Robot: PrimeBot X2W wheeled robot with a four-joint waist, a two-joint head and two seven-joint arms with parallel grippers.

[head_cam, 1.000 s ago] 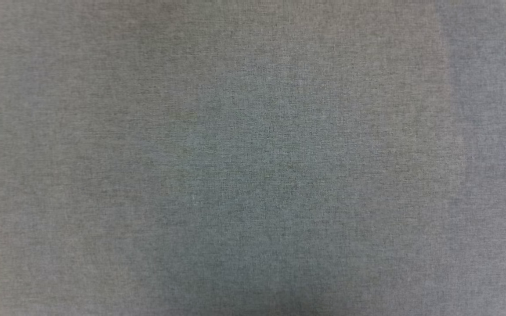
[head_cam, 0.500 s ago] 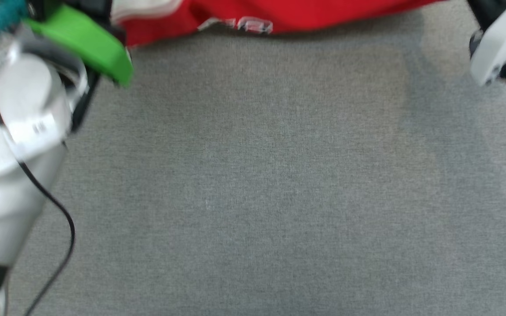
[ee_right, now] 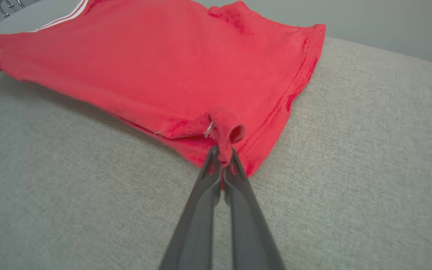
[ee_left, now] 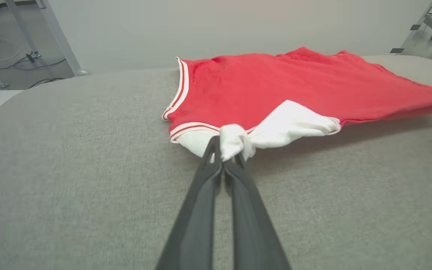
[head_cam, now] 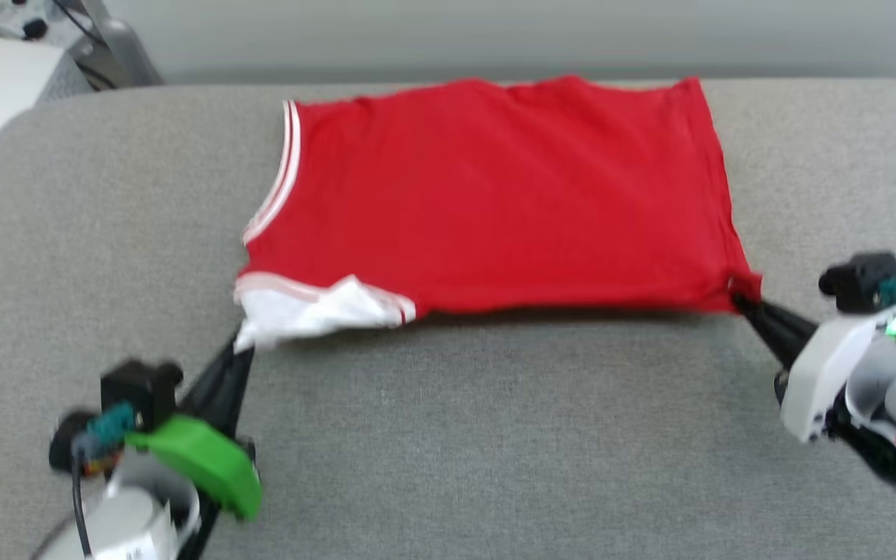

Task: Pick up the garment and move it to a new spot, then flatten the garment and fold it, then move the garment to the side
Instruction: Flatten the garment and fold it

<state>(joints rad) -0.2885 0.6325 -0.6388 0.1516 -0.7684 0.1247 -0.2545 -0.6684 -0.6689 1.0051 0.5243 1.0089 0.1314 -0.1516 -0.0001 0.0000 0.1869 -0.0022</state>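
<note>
The garment [head_cam: 495, 194] is a red jersey with a white patch and striped trim, lying folded over on the grey table, plain red side up. My left gripper [head_cam: 239, 342] is shut on the white patch [ee_left: 234, 140] at the near left corner, with cloth bunched between the fingertips. My right gripper [head_cam: 740, 299] is shut on the red hem corner [ee_right: 225, 131] at the near right. The near edge of the garment [ee_left: 388, 108] is lifted slightly off the table between the two grips. Any print is hidden.
The grey cloth-covered table [head_cam: 495, 435] has wide bare room in front of the garment. Its far edge [head_cam: 183, 82] runs just behind the jersey. Metal frame legs and cables [ee_left: 21, 48] stand on the floor beyond the far left corner.
The head camera has swung up from bare table to take in the whole garment and both grippers. The grippers themselves have moved too.
</note>
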